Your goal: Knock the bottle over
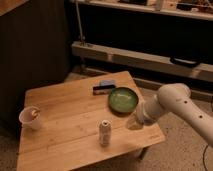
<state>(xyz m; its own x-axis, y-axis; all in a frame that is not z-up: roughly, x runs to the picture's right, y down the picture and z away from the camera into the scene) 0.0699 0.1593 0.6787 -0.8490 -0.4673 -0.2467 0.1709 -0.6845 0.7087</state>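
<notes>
The bottle [104,133] is small, pale whitish-grey, with a narrow neck and a light cap. It stands upright near the front edge of the wooden table [65,107]. My white arm comes in from the right. My gripper [133,123] is low over the table's front right part, to the right of the bottle and a short gap away from it, just in front of the green plate [123,99].
A white cup [29,118] with something in it stands at the table's left edge. A dark flat object [104,87] lies behind the green plate. Dark shelving and a metal rail run behind the table. The floor is speckled.
</notes>
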